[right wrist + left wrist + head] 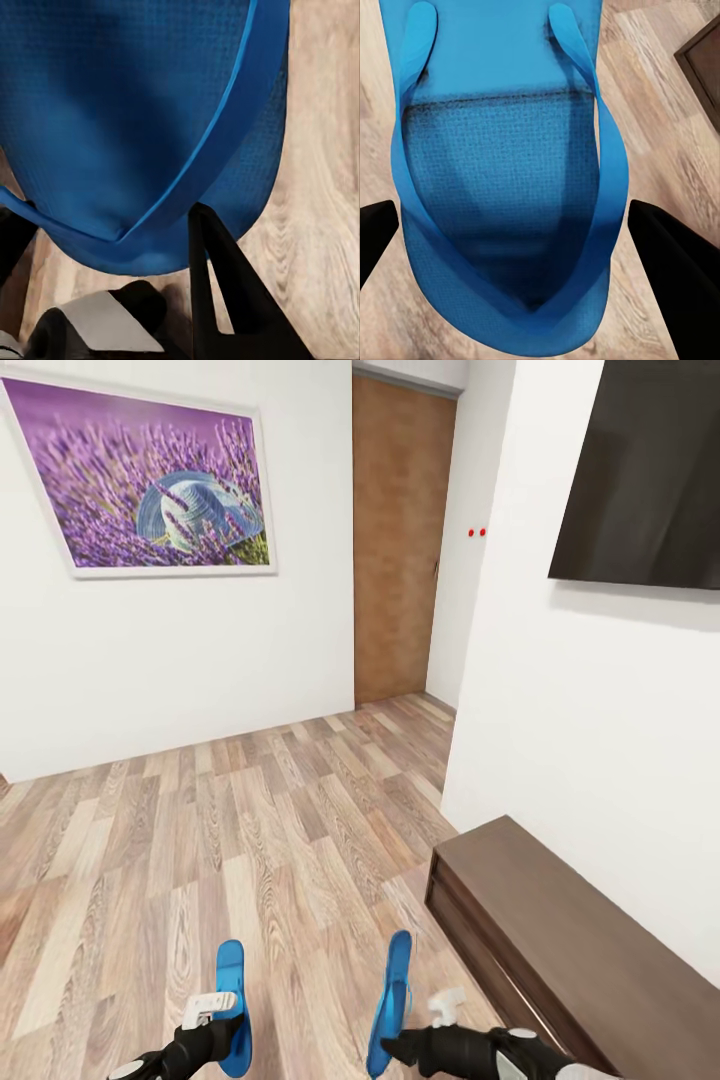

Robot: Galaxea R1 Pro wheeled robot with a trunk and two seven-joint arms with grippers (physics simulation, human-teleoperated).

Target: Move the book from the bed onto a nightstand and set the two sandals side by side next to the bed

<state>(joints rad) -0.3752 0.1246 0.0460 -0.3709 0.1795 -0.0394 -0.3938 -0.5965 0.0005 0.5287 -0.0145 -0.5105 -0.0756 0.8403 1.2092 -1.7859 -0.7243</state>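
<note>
**Both sandals in hand, facing the door corner**

I see white walls and the wood-plank floor (200, 840) filling most of the head view, with the tan door (398, 540) at upper centre, a lavender picture (150, 480) upper left and a dark screen (645, 470) upper right. A long dark cabinet (560, 940) runs along the lower right. At the bottom edge, my left tool (222, 1028) pinches one blue sandal (232, 1000), and my right tool (392, 1048) pinches the other sandal (392, 1000). Both sandals hang above the floor, apart.
</note>
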